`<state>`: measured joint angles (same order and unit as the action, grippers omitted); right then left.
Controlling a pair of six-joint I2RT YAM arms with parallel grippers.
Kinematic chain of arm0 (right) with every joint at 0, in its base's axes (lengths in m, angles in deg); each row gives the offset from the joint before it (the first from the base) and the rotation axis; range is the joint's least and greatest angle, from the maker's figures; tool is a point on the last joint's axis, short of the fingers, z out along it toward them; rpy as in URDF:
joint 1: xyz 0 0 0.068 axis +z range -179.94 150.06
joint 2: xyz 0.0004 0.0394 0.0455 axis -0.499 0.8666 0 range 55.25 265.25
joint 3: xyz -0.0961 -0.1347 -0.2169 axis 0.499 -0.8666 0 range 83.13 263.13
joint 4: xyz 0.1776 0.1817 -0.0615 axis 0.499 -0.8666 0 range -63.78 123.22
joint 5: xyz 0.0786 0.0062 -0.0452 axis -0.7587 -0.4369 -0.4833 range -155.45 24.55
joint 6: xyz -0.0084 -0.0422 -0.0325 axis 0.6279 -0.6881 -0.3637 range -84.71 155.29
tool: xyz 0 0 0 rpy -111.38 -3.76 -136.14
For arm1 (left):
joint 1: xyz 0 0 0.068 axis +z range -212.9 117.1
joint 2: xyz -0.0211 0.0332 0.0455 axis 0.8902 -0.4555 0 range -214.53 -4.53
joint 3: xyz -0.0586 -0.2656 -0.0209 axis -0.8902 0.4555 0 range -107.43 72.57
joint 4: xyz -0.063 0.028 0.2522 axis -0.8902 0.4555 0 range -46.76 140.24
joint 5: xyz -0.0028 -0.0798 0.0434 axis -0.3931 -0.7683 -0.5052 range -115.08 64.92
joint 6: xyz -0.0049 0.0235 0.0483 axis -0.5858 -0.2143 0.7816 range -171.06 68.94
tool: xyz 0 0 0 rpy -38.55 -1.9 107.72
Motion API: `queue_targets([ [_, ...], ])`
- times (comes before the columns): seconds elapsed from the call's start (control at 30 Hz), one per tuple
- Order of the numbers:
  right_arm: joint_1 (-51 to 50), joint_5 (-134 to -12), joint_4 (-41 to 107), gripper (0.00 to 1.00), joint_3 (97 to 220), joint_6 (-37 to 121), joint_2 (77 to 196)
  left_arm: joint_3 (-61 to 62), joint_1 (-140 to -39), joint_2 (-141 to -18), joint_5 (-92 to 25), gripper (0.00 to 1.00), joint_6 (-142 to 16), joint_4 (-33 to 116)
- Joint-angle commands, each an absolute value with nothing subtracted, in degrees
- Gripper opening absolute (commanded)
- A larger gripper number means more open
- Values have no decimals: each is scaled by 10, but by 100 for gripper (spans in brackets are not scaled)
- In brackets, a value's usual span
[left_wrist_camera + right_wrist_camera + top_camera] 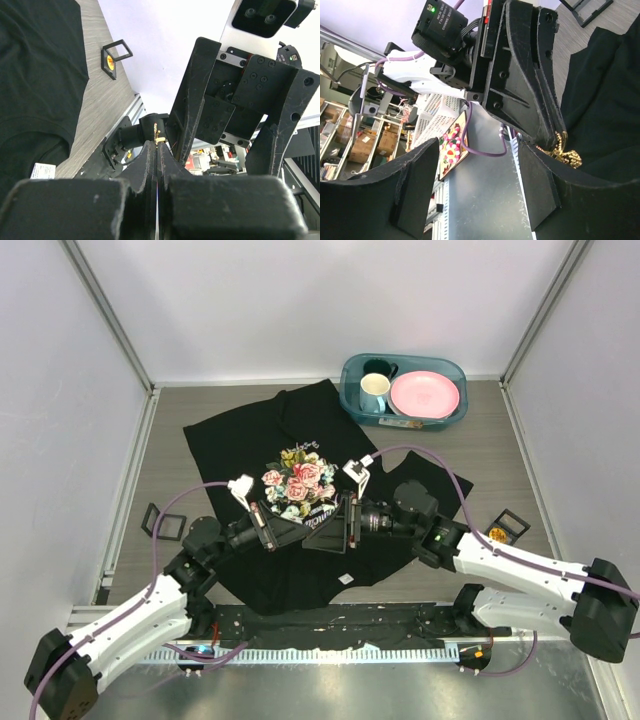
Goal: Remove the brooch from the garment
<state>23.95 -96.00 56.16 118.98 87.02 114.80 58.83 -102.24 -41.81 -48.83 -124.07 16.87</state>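
Left gripper (157, 145) jaws pinch something gold, perhaps the brooch (567, 155); right gripper (477, 150) jaws stand wide. Pulling could tear the garment (250, 435) if pinned.

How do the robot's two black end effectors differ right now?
The left end effector is shut, pinching a small gold piece; the right end effector stands open with nothing between its fingers. The left points right, the right points left, tips close together. Both are black, above the black rose-print T-shirt.
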Motion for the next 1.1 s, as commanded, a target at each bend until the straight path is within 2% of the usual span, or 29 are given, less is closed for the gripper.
queue_targets([
  [0.0, 242, -955, 539, 70, 1233, 829, 1157, 593, -1022, -426, -517, 0, -1263, 96],
  [0.5, 242, -971, 470, 70, 1323, 777, 1201, 604, -1022, -494, -539, 0, -1343, 9],
  [0.73, 229, -909, 361, 70, 1367, 724, 1170, 614, -1018, -487, -521, 0, -1367, 3],
  [1.07, 167, -925, 336, 72, 1273, 729, 1055, 621, -1008, -467, -517, 0, -1353, -16],
])
